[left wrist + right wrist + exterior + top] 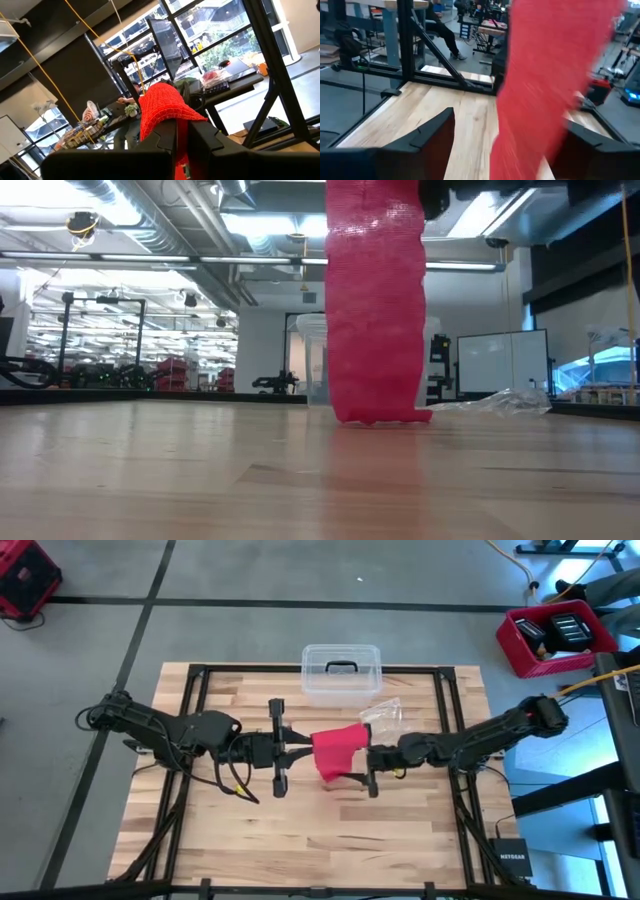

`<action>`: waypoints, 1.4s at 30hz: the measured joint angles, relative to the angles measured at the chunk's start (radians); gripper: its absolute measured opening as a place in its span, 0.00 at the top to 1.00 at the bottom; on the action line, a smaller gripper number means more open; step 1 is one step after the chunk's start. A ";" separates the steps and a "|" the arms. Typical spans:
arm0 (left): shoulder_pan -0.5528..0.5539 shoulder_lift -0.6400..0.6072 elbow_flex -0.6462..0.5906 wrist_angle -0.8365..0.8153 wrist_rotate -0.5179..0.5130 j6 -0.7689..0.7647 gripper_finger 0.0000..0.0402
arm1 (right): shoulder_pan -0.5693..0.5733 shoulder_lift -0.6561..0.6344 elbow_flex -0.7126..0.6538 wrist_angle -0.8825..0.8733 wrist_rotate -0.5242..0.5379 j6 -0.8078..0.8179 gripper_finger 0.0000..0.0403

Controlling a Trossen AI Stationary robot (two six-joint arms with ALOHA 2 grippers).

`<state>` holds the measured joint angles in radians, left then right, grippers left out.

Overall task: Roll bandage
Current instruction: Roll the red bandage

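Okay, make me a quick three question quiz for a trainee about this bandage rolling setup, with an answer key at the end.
1. True or false: the left pincer is shut on the bandage.
2. In the low view, the bandage's lower end is: A) well above the table, B) down at the table, C) inside the clear box.
3. What stands at the table's far edge, behind the bandage, in the high view?

Key
1. True. The left wrist view shows red fabric clamped between its fingers.
2. B. The strip hangs down to the wood.
3. The clear plastic box with a dark handle; a crinkled wrapper lies beside it. The right pincer is open next to the strip.
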<state>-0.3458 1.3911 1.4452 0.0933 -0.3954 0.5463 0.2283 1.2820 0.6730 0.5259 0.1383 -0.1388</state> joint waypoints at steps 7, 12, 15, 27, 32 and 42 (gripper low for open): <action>0.000 0.000 0.000 -0.004 0.000 0.004 0.96 | 0.000 0.045 0.048 0.005 0.008 -0.016 0.34; 0.000 0.000 0.000 -0.003 0.000 0.003 0.96 | 0.000 0.062 0.068 0.007 0.001 -0.030 0.46; 0.000 0.000 0.000 -0.003 0.000 0.004 0.96 | 0.000 0.070 0.067 -0.004 0.005 -0.044 0.63; -0.008 0.000 0.000 0.080 -0.001 0.105 0.96 | 0.071 0.090 0.067 0.000 0.079 -0.164 0.96; 0.005 0.000 0.000 0.082 -0.100 0.187 0.96 | 0.134 0.075 0.067 0.001 0.080 -0.180 0.98; 0.036 0.000 0.000 0.048 -0.220 0.276 0.96 | 0.276 -0.051 0.067 -0.006 0.083 -0.181 0.98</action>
<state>-0.3096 1.3911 1.4452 0.1412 -0.6158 0.8223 0.5040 1.2310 0.7403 0.5196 0.2214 -0.3199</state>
